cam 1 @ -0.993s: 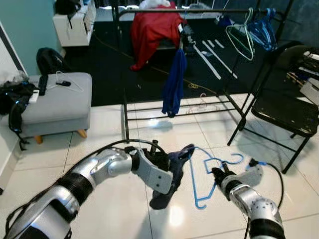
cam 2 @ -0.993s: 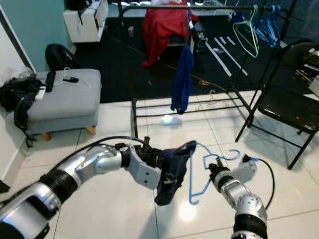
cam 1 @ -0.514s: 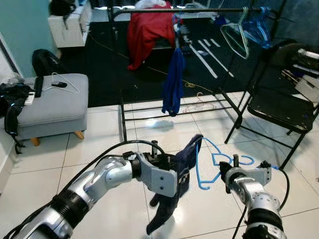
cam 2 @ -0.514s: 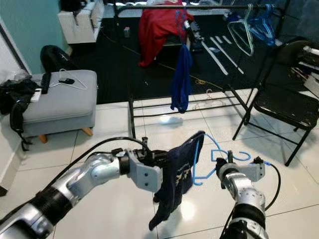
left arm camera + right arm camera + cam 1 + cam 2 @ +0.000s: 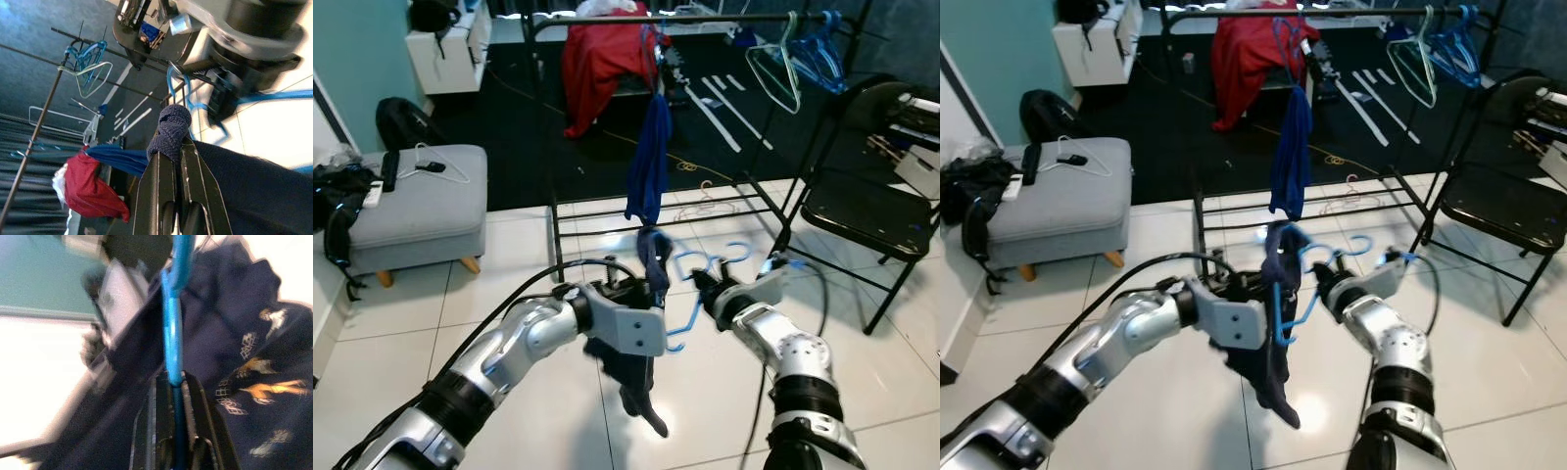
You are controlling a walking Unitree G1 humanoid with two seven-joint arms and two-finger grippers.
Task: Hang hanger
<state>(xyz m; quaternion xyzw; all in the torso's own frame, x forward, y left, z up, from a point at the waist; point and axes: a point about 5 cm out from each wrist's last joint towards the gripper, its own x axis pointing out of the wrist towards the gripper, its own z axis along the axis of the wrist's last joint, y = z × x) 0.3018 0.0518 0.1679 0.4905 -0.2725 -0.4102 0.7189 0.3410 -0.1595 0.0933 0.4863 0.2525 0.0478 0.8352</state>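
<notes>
- Gripping a bunched fold of the dark navy garment (image 5: pixel 641 377), the left gripper (image 5: pixel 171 147) had its two black fingers pressed together on the cloth, which hung down from it over the white tiled floor (image 5: pixel 509 284).
- The right gripper (image 5: pixel 172 379) was clamped on a bar of the blue hanger (image 5: pixel 1304 279), whose hook end curled up just beside the right wrist.
- The hanger sat partly inside the garment, held in the air between the two arms, in front of the black clothes rack (image 5: pixel 553 211) and well below its top rail.
- In the right wrist view the navy cloth showed a small printed pattern in orange and white, lying against the hanger's blue bar.
- On the rack's rail hung a blue garment (image 5: pixel 649 162) and several light green and blue empty hangers (image 5: pixel 798 64).
- A grey ottoman (image 5: pixel 406 211) stood to the robot's left with a white hanger on top, and a black folding chair (image 5: pixel 871 206) stood to its right.
</notes>
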